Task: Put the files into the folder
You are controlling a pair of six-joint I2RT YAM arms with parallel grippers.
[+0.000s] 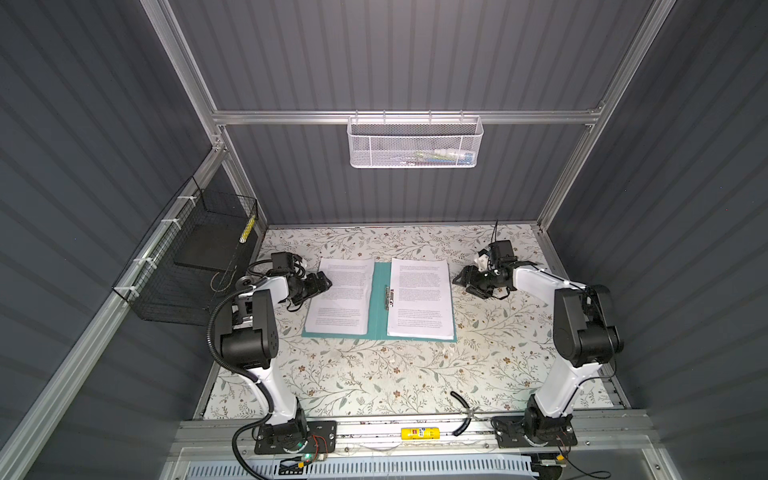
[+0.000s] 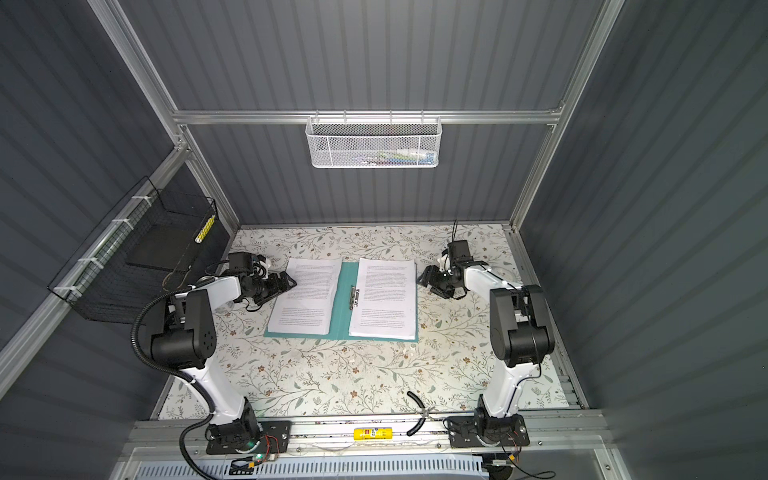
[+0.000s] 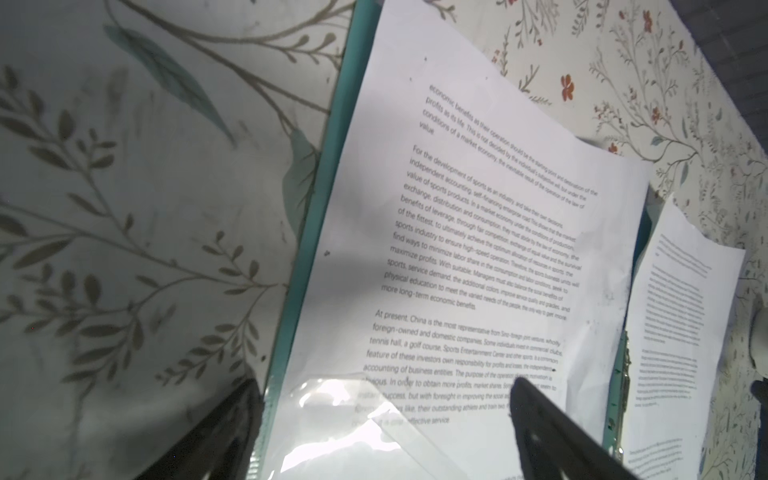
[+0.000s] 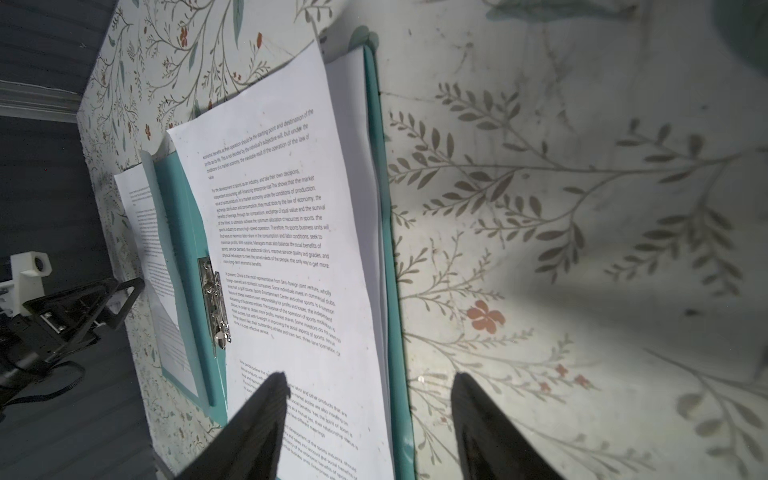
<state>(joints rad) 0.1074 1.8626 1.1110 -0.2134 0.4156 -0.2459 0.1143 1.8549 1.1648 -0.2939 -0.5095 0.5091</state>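
The teal folder lies open and flat on the floral table, its metal clip along the spine. White printed files rest on both covers: one stack on the left, another on the right. My left gripper is open at the left stack's outer edge, its fingers straddling the folder's rim. A clear glossy strip shows between them. My right gripper is open just off the folder's right edge, gripping nothing.
A black wire basket on the left wall holds a flat black slab. A white mesh basket hangs on the back wall. A yellow item and a pair of black-handled pliers lie near the front rail.
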